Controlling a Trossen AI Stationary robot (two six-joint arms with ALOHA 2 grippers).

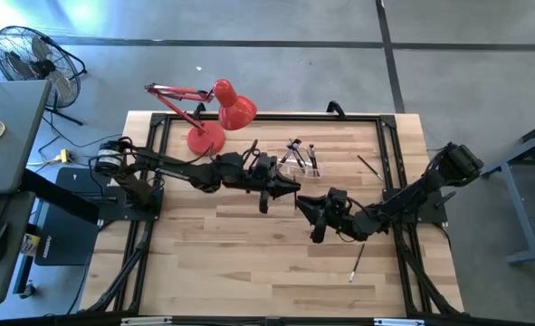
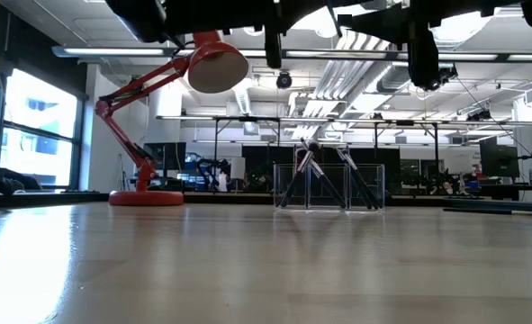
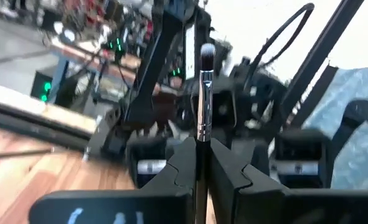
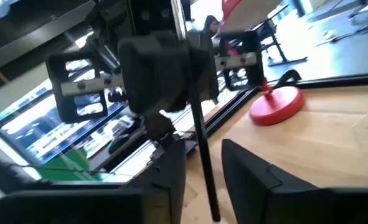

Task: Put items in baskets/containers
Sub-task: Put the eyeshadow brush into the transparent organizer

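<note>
My left gripper [image 1: 283, 186] is over the table's middle, shut on a thin dark brush [image 3: 203, 106] with a silver ferrule and a dark bristle tip [image 3: 207, 55]. My right gripper [image 4: 203, 171] faces it from the right and is open. The brush's dark handle [image 4: 202, 149] runs between the right fingers, apart from both. The clear holder [image 1: 301, 165] stands just beyond both grippers, with several brushes leaning in it [image 2: 329, 184]. My left gripper pinches the brush's handle [image 3: 200, 158] between its two fingers, just behind the silver ferrule. The ferrule and bristle tip stick out past the fingers. The brush is lifted clear of the table, and the handle's other end reaches between the open right fingers.
A red desk lamp [image 1: 217, 113] stands at the far left of the table, close to the left arm. One loose brush [image 1: 368, 166] lies right of the holder. Another [image 1: 358, 263] lies near the front right. Bare wood lies toward the near edge.
</note>
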